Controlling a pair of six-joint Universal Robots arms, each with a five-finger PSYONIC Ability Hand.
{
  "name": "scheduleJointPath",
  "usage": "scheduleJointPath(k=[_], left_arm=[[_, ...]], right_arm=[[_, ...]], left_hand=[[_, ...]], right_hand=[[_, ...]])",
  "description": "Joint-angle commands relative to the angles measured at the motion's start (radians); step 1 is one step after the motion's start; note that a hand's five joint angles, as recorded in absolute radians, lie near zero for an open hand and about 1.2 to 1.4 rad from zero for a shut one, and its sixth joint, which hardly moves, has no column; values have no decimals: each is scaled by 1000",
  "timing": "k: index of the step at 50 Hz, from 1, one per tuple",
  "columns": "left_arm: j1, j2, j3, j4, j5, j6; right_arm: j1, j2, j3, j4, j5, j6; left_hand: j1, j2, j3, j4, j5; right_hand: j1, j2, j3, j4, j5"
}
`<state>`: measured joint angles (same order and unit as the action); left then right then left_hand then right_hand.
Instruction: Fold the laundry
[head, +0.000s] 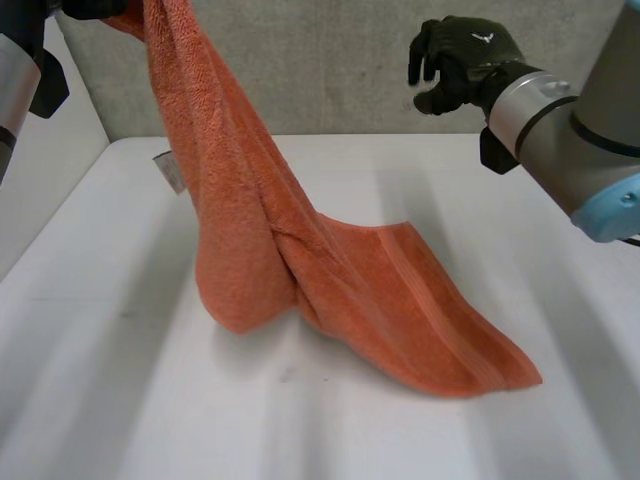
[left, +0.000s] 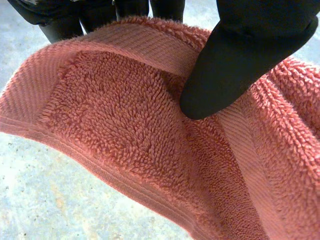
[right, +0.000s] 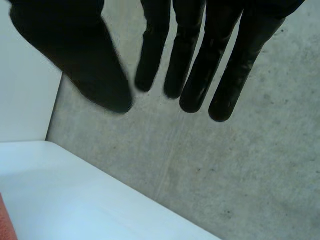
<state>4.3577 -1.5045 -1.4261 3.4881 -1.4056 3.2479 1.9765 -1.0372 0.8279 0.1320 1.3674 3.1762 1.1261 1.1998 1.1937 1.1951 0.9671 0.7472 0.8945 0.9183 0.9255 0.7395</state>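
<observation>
Bright, diffuse light, soft grey shadow beneath towel on white table

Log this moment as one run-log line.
left hand: pinching orange terry towel by its raised end | right hand: open, empty, raised | towel: lower end resting on white table

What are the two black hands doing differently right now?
The left hand pinches the edge of the orange towel between thumb and fingers; the right hand holds nothing, fingers relaxed. The left hand holds up the towel's upper end, its lower end lying on the table; the right hand hangs apart from the towel. Both are black and raised above the table.
</observation>
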Motion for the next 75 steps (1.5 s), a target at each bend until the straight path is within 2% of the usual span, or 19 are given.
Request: scheduleJointPath(k=[1, 7, 12, 19, 21, 23, 24, 25, 26, 32, 35, 39, 43, 46, 48, 55, 63, 68, 75], left_arm=[[-49, 26, -13, -7, 5, -1], [-101, 86, 3, -37, 28, 1], [-110, 129, 10, -64, 111, 1], [-112, 175, -10, -78, 162, -1], [-112, 175, -17, -78, 163, 1], [-112, 171, -22, -75, 163, 1], [-112, 168, -24, -73, 165, 1], [-110, 162, -25, -70, 165, 1], [-110, 162, -25, -70, 165, 1], [-90, 121, -14, -63, 163, 4], [-70, 99, -2, -58, 162, 4], [0, 57, 39, -24, 154, 3], [31, 27, 68, -8, 149, 3], [40, -2, 96, 2, 149, 4], [42, -20, 93, 14, 149, 4], [53, -94, 18, 23, 159, 6], [69, -226, -293, 25, 157, 123], [100, -278, -419, 17, 155, 268], [89, -290, -505, -14, 152, 406]], right_arm=[[4, 75, 105, 1, -91, -7], [5, 237, -10, 35, -254, -7], [15, 428, -200, 122, -433, -1], [53, 555, -344, 195, -488, -1], [65, 585, -374, 215, -496, -2], [70, 594, -385, 233, -502, -5], [70, 594, -385, 233, -502, -5], [70, 592, -395, 229, -501, -7], [68, 588, -415, 222, -487, -1], [41, 526, -532, 207, -378, 24], [-34, 409, -532, 167, -230, 14], [-65, 308, -485, 106, -136, -4], [-87, 107, -281, -4, -52, -28], [-88, 59, -231, -26, -42, -33], [-113, -112, -19, -116, -45, -59], [-127, -361, 431, -144, -47, -156], [-119, -334, 772, -152, -39, -355], [-68, -190, 830, -141, -18, -473], [-54, -176, 870, -138, -10, -486]], left_hand=[[270, 196, 203, 201, 255], [270, 196, 203, 201, 255], [270, 196, 203, 201, 255], [270, 196, 203, 201, 255], [270, 196, 203, 201, 255], [270, 196, 203, 201, 255], [270, 196, 203, 201, 255], [270, 196, 203, 201, 255], [270, 196, 203, 201, 255], [270, 196, 203, 201, 255], [270, 196, 203, 201, 255], [270, 196, 203, 201, 255], [270, 196, 203, 201, 255], [270, 196, 203, 201, 255], [270, 196, 203, 201, 255], [270, 196, 203, 201, 255], [270, 196, 203, 201, 255], [270, 196, 203, 201, 255], [270, 196, 203, 201, 255]], right_hand=[[-424, -572, -595, -603, -591], [-507, -654, -678, -685, -673], [-573, -720, -744, -751, -740], [-573, -720, -744, -751, -740], [-498, -646, -669, -677, -665], [-95, -242, -266, -273, -262], [-93, -240, -264, -271, -260], [425, 277, 254, 246, 258], [647, 499, 476, 469, 480], [649, 502, 478, 471, 482], [649, 502, 478, 471, 482], [649, 502, 478, 471, 482], [649, 502, 478, 471, 482], [649, 502, 478, 471, 482], [649, 502, 478, 471, 482], [649, 502, 478, 471, 482], [649, 502, 478, 471, 482], [649, 502, 478, 471, 482], [649, 502, 478, 471, 482]])
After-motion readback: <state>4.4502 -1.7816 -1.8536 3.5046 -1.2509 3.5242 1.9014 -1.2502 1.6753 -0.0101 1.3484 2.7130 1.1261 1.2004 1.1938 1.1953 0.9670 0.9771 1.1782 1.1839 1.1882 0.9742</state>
